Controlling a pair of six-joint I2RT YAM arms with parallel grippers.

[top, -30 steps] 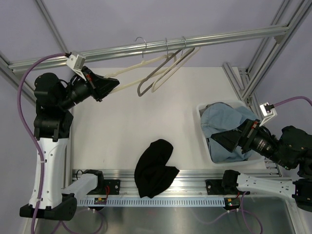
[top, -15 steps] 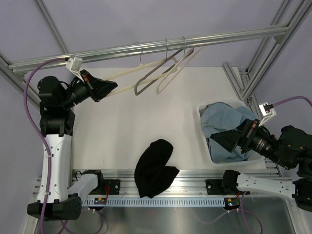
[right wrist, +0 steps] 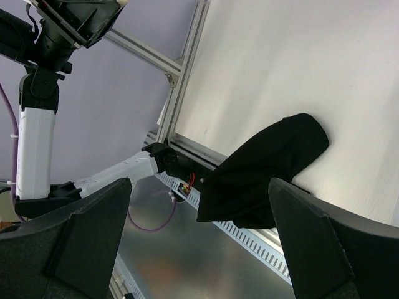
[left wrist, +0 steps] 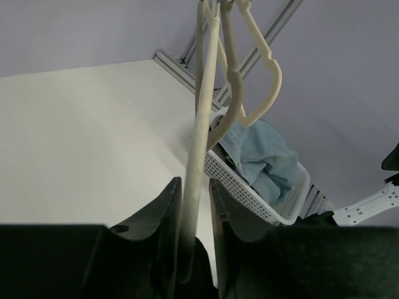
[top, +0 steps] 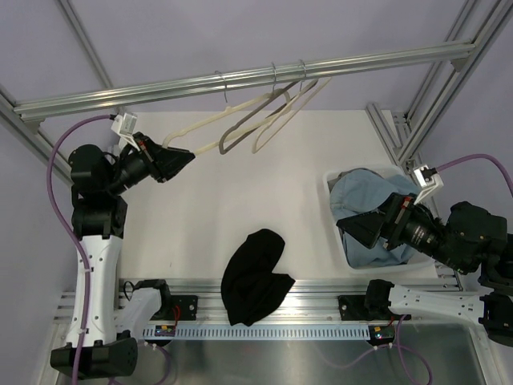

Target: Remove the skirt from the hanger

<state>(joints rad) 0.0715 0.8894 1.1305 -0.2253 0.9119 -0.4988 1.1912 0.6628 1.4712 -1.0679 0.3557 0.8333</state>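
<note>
Skirt: no dark grey pleated fabric can be made out on any hanger. Grey-taupe hanger (top: 240, 127) hangs bare from the rail (top: 361, 62), between two paler ones, so the removal itself looks done. Where the skirt lies is uncertain. Black garment (top: 255, 277) sits crumpled on the table (top: 200, 208) at the near edge, but reads as plain black with no pleats from the right wrist view. Basket (top: 331, 180) at the right holds light blue jeans (top: 365, 192); anything beneath them is hidden. Left gripper (top: 183, 155) is raised at the far left, its fingers (left wrist: 168, 205) opening around the end of a cream hanger (top: 212, 120), which is drawn sideways toward it off the rail line. Second cream hanger (top: 276, 127) hangs just beside the grey one. Right gripper (top: 346, 227) hovers over the basket, spread wide, holding nothing. What is left appears to be only tidying: releasing the cream hanger.
</note>
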